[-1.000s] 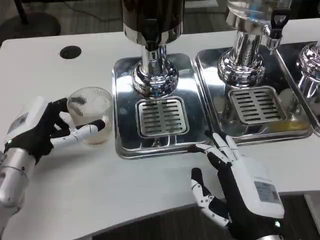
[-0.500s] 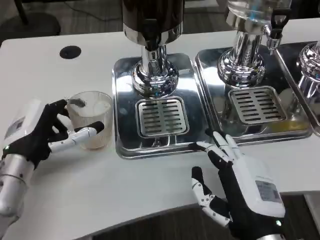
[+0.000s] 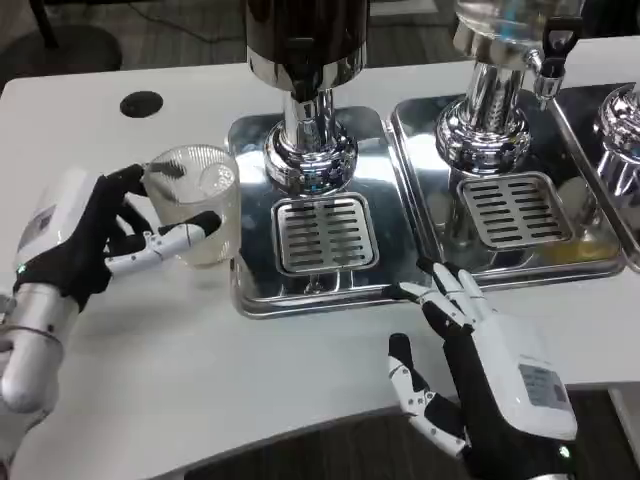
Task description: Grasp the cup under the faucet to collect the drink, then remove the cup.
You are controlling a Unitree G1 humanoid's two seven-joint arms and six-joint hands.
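Note:
A clear ribbed glass cup [image 3: 197, 203] hangs a little above the white table, just left of the steel drip tray [image 3: 250, 285]. My left hand [image 3: 95, 240] grips it from the left, fingers wrapped around its wall. The dark drink dispenser with its faucet [image 3: 303, 70] stands at the back of that tray, above the slotted grate [image 3: 323, 233]. My right hand [image 3: 480, 365] hovers open above the table by the tray's front right corner, fingers spread and holding nothing.
A second steel tray [image 3: 585, 262] with its own grate and a clear dispenser [image 3: 505, 70] stands to the right. A third dispenser [image 3: 622, 130] is at the right edge. A black round hole [image 3: 140, 103] sits in the table at the back left.
My left hand has lifted the cup and carried it right, toward the left tray's edge. The right hand has barely shifted.

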